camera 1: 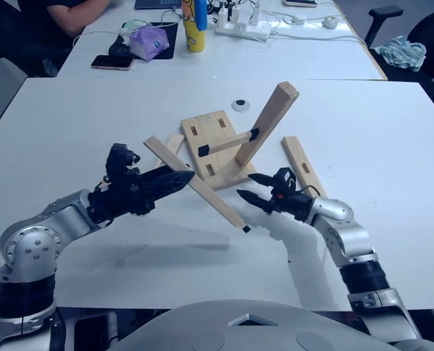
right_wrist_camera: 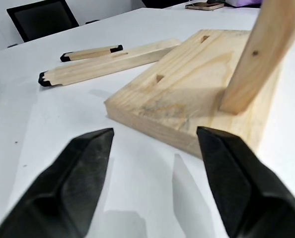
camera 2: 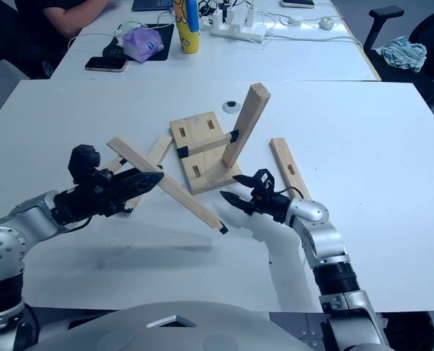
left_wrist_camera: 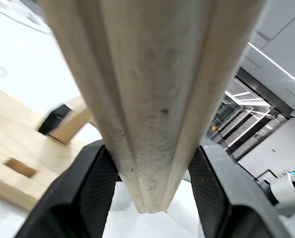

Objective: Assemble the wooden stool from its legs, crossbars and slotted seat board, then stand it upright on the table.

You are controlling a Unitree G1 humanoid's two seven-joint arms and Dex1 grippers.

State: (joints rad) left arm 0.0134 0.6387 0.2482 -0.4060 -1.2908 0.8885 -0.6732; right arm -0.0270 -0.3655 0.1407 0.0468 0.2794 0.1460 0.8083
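The slotted seat board (camera 1: 206,131) lies flat mid-table. One leg (camera 1: 269,121) stands tilted in it, and a crossbar (camera 1: 228,142) juts from that leg. My left gripper (camera 1: 179,178) is shut on a long wooden leg (camera 1: 210,197) and holds it slanted above the table, left of the board. In the left wrist view that leg (left_wrist_camera: 152,99) sits between both fingers (left_wrist_camera: 95,193). My right gripper (camera 1: 253,189) hovers open just in front of the board's near edge (right_wrist_camera: 187,94), nothing between its fingers. Another leg (camera 1: 301,164) lies right of the board. More pieces (right_wrist_camera: 108,64) lie at its left.
A small round cap (camera 1: 240,105) sits behind the board. The far table carries a phone (camera 1: 112,62), a purple pouch (camera 1: 148,42), a yellow bottle (camera 1: 194,29) and a power strip (camera 1: 242,29). Bare tabletop spreads in front of and beside both arms.
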